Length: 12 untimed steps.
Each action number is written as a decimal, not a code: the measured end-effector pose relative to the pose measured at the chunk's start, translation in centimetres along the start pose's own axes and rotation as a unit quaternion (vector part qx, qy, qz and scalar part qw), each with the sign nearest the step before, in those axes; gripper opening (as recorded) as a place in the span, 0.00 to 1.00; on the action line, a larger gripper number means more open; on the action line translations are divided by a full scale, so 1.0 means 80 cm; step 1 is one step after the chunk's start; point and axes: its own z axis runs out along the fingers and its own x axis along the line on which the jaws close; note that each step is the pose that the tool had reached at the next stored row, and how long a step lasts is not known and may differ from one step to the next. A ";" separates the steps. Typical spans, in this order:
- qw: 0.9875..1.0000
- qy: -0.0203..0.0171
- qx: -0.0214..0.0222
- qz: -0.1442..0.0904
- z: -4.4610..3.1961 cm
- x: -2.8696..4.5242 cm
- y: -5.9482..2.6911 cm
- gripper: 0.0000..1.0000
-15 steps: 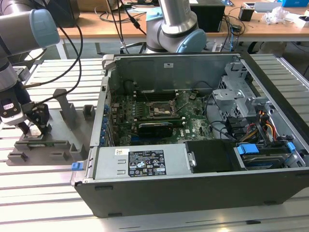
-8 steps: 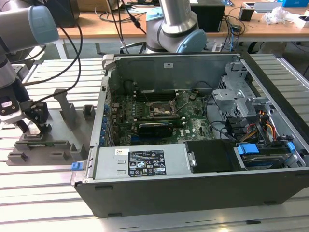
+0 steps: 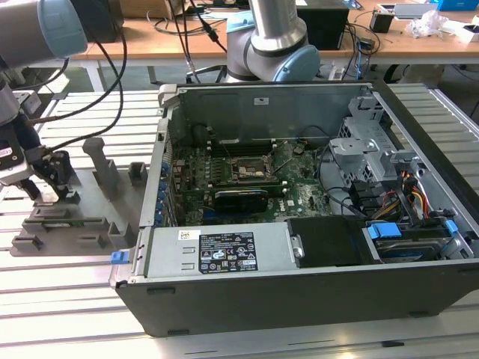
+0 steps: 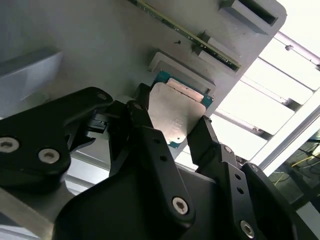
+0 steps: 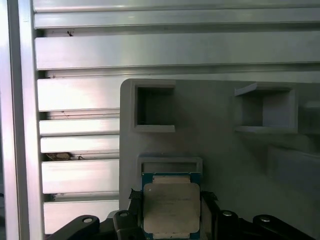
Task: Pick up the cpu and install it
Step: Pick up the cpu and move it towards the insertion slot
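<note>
In the exterior view my gripper (image 3: 51, 179) is low at the exterior view's left edge, over the grey tray (image 3: 82, 224) with its upright blocks, which lies on the slatted metal desk (image 3: 60, 299). Just beside the tray, filling the middle and the exterior view's right, stands the open computer case (image 3: 299, 299), its motherboard (image 3: 196, 173) exposed and the black socket frame (image 3: 251, 168) near the board's centre, well apart from me. In the second wrist view my two black fingers (image 4: 142, 125) flank the cpu (image 4: 177, 112), one on each of two opposite edges, and they look closed onto it. Its silver-grey top faces the camera with a thin green rim showing, and it sits up against a raised holder on the tray (image 4: 100, 40). In the first wrist view the cpu (image 5: 171, 207) lies between my fingertips, the gripper (image 5: 171, 197) tight against both its sides, at a small framed seat on the tray (image 5: 215, 150). Two square pockets are set into the tray, and the desk's slats (image 5: 75, 55) run past its edge.
</note>
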 end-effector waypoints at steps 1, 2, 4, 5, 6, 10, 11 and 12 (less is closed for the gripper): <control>1.000 0.000 0.000 0.000 -0.0025 0.0000 0.000 0.54; 1.000 0.000 0.000 0.000 -0.0053 -0.0001 0.000 0.54; 1.000 0.000 0.000 0.000 -0.0137 -0.0003 0.000 0.54; 1.000 0.000 0.000 0.000 -0.0159 -0.0003 0.000 0.54; 1.000 0.000 0.000 0.000 -0.0177 -0.0004 0.000 0.54; 1.000 0.000 0.000 0.000 -0.0286 -0.0006 0.000 0.54; 1.000 0.000 0.000 0.000 -0.0323 -0.0007 0.000 0.54; 1.000 0.000 0.000 0.000 -0.0344 -0.0007 -0.001 0.54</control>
